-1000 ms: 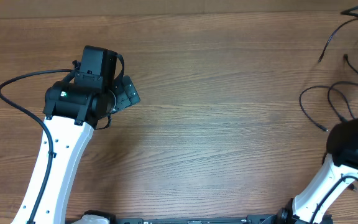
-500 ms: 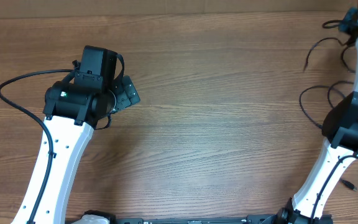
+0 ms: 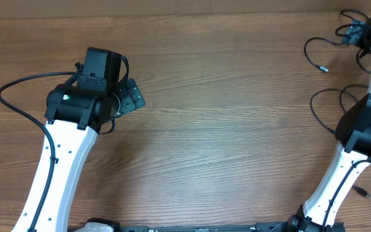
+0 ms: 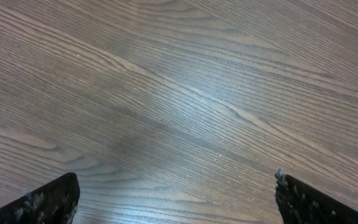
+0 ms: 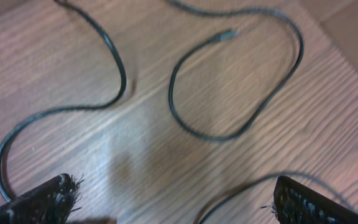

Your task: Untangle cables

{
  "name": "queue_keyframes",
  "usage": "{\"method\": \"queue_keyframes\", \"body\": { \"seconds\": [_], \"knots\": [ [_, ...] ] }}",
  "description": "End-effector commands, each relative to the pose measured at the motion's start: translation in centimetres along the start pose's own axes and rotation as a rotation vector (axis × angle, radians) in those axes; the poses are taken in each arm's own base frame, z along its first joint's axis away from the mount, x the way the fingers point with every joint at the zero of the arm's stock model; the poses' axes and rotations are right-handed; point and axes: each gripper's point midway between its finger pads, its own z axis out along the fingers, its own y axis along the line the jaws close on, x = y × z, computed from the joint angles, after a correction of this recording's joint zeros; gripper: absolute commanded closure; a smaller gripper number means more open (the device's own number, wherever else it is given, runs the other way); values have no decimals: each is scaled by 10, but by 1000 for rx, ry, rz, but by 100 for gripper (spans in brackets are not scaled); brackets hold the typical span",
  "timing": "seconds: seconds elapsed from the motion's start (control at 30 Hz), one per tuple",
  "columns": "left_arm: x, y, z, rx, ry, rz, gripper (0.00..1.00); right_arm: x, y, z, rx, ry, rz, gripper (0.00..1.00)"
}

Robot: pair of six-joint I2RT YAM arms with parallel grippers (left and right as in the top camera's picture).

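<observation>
Several thin black cables lie at the table's far right. One cable [image 3: 309, 53] curls near the top right corner and ends in a small plug tip [image 3: 324, 68]. Further cable loops [image 3: 330, 106] rest below it beside the right arm. In the right wrist view a looped cable [image 5: 229, 134] with a plug tip [image 5: 229, 34] and a second strand [image 5: 115, 71] lie on the wood. My right gripper [image 5: 179, 202] is open above them, a third strand [image 5: 247, 190] passing under its jaws, nothing held. My left gripper [image 4: 176, 200] is open over bare wood, far left of the cables [image 3: 131, 96].
The right arm [image 3: 366, 129] stretches along the right edge toward the far corner [image 3: 361, 31]. The left arm's own thick black wire [image 3: 18, 96] loops out at the left. A small plug [image 3: 364, 192] shows beside the right arm's base. The table's far edge runs along the top.
The right arm came down at the far right corner with a cable, then its gripper opened and the cable dropped onto the table in a loop. The left arm has not moved.
</observation>
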Motion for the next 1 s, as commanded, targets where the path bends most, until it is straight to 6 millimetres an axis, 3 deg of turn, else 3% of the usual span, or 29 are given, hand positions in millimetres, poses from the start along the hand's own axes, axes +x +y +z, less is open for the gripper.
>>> {"method": "queue_keyframes", "body": {
  "seconds": [0.0, 0.23, 0.3, 0.33, 0.37, 0.5, 0.7, 0.83, 0.97],
  "knots": [
    [-6, 0, -1, -8, -16, -14, 0, -17, 6, -30, -86, -41, 71, 0],
    [-6, 0, -1, -8, -16, -15, 0, -25, 27, -99, -302, -59, 70, 0],
    [-6, 0, -1, -8, -16, -14, 1, -24, 34, -129, -386, -58, 67, 0],
    [-6, 0, -1, -8, -16, -14, 1, -22, 38, -157, -459, -60, 62, 0],
    [-6, 0, -1, -8, -16, -15, 0, -20, 40, -173, -494, -61, 60, 0],
    [-6, 0, -1, -8, -16, -15, 0, -10, 34, -233, -567, -70, 80, 0],
    [-6, 0, -1, -8, -16, -14, 0, 24, 23, -307, -612, -56, 57, 0],
    [-6, 0, -1, -8, -16, -15, 1, 63, 37, -346, -735, 48, 26, 0],
    [-6, 0, -1, -8, -16, -14, 0, 95, 53, -368, -824, 166, -5, 0]
  ]
}}
